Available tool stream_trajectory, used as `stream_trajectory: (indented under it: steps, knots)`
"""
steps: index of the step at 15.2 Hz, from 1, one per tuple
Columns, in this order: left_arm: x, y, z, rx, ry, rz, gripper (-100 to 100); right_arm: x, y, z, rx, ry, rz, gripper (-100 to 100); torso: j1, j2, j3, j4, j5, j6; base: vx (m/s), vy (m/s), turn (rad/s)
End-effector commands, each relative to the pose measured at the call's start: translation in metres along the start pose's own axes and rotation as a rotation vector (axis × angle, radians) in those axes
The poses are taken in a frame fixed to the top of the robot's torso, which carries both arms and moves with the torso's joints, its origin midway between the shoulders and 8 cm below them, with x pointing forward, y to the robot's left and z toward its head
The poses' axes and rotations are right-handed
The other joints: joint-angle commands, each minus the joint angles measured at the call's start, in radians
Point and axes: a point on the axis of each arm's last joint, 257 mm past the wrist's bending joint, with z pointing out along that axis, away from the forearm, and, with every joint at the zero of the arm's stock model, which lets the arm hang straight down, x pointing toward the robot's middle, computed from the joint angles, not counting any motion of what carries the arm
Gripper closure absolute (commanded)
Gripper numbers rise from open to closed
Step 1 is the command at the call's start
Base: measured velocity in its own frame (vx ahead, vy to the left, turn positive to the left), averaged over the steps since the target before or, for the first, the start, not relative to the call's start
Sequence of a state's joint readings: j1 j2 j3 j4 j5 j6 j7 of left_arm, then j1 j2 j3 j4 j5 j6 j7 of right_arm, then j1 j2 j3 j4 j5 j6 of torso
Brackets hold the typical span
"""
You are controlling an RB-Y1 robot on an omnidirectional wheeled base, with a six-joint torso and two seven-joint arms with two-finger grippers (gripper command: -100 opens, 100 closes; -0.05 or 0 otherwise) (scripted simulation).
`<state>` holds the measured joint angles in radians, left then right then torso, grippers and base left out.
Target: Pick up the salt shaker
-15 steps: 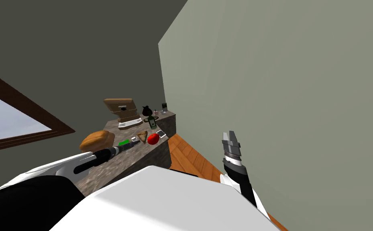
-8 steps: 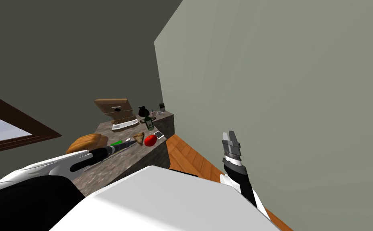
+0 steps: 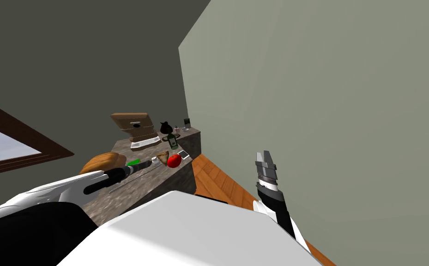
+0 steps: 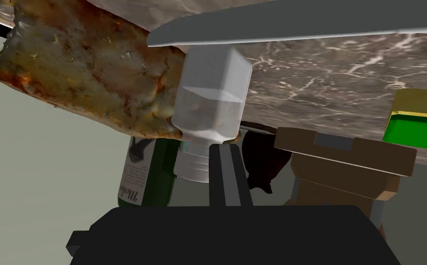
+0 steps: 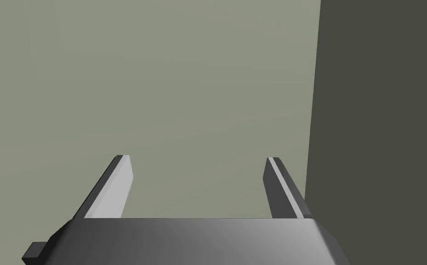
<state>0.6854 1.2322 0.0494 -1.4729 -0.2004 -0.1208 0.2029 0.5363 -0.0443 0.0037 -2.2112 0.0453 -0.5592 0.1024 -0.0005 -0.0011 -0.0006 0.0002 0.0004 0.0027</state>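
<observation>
Now | left pincer (image 3: 152, 162) low over bench (image 4: 345, 92), alongside shaker (image 4: 212, 99) for a side grip; closure: cannot tell | right pincer (image 5: 197, 158) spread, parked clear of work.

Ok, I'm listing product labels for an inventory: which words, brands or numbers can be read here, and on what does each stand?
"Merlot", as best the slanted script can be read: on the pale label of the green bottle, left wrist view. The finer print beside it is too small to read.
Salt shaker: no writing.
Brown box: a dark mark, no readable text.
</observation>
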Motion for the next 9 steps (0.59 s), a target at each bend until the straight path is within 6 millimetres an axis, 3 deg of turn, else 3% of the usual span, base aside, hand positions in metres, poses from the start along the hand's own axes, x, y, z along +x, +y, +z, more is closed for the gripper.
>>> stream_trajectory:
  steps: [1, 3, 5, 7, 8, 9]
  knots:
    - [-0.017, -0.004, 0.005, 0.011, -0.033, -0.001, -100, 0.000, 0.000, 0.000, 0.000, 0.000, 0.000, 0, 0.000, 0.000, 0.000, 0.000, 0.000, 0.000, -0.057, -0.015, 0.007]
    - [-0.036, -0.011, 0.008, 0.024, -0.071, -0.002, -100, 0.000, 0.000, 0.000, 0.000, 0.000, 0.000, 0, -0.001, 0.001, 0.001, 0.001, 0.000, 0.001, -0.057, -0.015, 0.028]
    - [-0.015, 0.003, 0.010, -0.005, -0.053, -0.016, -100, 0.000, 0.000, 0.000, 0.000, 0.000, 0.000, 0, -0.004, 0.000, 0.001, 0.001, -0.001, 0.004, -0.014, 0.008, -0.031]
    - [-0.016, 0.002, 0.009, -0.002, -0.052, -0.015, -100, 0.000, 0.000, 0.000, 0.000, 0.000, 0.000, 0, -0.002, -0.005, -0.002, 0.000, -0.001, 0.004, 0.037, 0.045, -0.094]
    - [-0.024, -0.004, 0.007, 0.009, -0.050, -0.003, 100, 0.000, 0.000, 0.000, 0.000, 0.000, 0.000, 0, -0.002, -0.006, -0.003, 0.000, -0.001, 0.004, -0.009, -0.004, 0.097]
    - [-0.018, 0.001, 0.009, 0.001, -0.051, -0.009, 100, 0.000, 0.000, 0.000, 0.000, 0.000, 0.000, 0, -0.004, -0.005, -0.002, 0.000, -0.001, 0.003, -0.013, -0.013, 0.062]
